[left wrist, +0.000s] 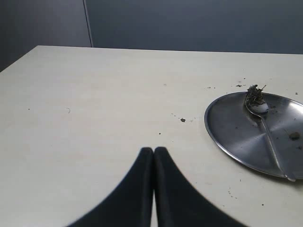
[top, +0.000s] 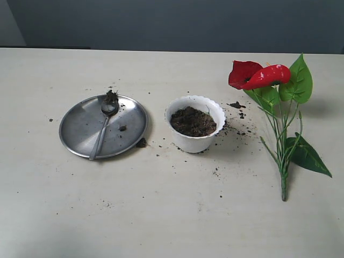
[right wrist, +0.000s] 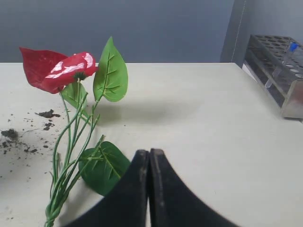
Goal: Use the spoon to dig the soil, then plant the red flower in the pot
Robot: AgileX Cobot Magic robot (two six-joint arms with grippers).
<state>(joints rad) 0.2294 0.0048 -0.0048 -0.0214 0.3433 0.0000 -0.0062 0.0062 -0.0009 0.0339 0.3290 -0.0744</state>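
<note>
Exterior view: shows the pot [top: 194, 143] at centre frame, upright on the table [top: 161, 215], filled almost to its scalloped rim with the soil [top: 193, 121]; loose crumbs [top: 236, 105] scattered around it. Places the spoon [top: 102, 131] left of centre, lying on a round steel plate [top: 80, 131], bowl toward the upper rim with a clump of earth on it, handle slanting to lower left. Places the red flower [top: 258, 76] at right of frame, lying flat, blooms toward the top, stem end toward the bottom, well apart from the pot.

Left wrist view: shows the left gripper [left wrist: 153, 150] with fingers pressed together, gripping nothing, over bare table. Puts spoon and plate ahead and off to one side, well apart from the fingertips. Crops the plate at the frame edge.

Right wrist view: shows the right gripper [right wrist: 149, 152] closed tight and empty. Puts the flower just beside it, one lower leaf [right wrist: 102, 168] partly hidden behind a finger. Crops the stem base. Includes a rack [right wrist: 279, 61] near the table's far corner, cropped, contents hard to make out.
</note>
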